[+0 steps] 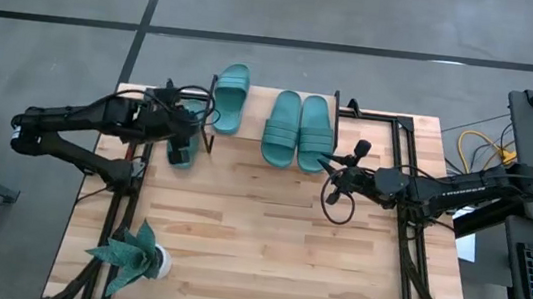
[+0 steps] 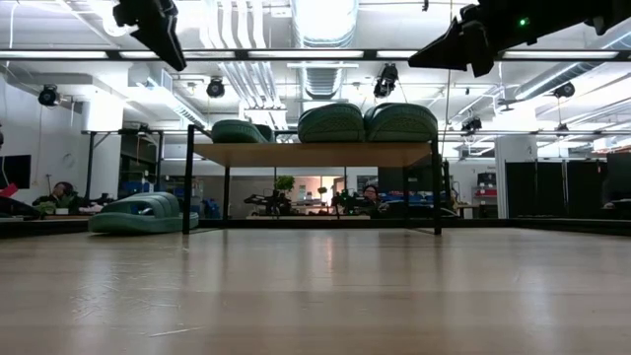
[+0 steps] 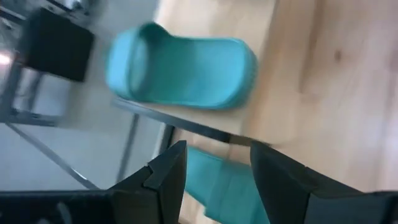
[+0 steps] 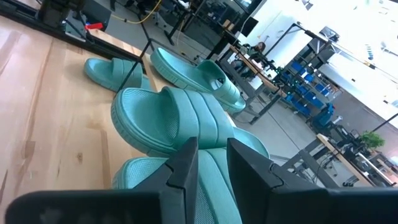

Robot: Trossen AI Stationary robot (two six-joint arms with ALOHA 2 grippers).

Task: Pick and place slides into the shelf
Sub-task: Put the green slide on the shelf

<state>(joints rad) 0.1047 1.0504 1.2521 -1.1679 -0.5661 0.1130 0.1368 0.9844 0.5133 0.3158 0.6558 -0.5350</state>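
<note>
Nearest the overhead camera we see our two dark arms reaching in from either side of the light wooden worktop point(image 1: 267, 230). Our left end effector point(image 1: 182, 150) hangs above the fourth teal slide point(image 1: 181, 140), which lies on the worktop just outside the shelf's left legs; its fingers point(image 3: 163, 180) stand apart with nothing between them, and part of that slide shows below the gap. Our right end effector point(image 1: 333, 167) sits at the right front corner of the shelf point(image 1: 272, 120), just beside the rightmost slide. Its fingers point(image 4: 180, 168) show a narrow gap and grip nothing.

Three teal slides rest on the shelf's plank top. One point(image 1: 230, 97) lies alone toward the left end. Two more point(image 1: 282, 127) point(image 1: 315, 132) lie side by side and touching at the right end. From worktop level, these three appear as rounded humps on the plank, with the fourth low beside the left legs.

Near the worktop's front left corner stands a teal leafy plant in a white pot point(image 1: 132, 255).
</note>
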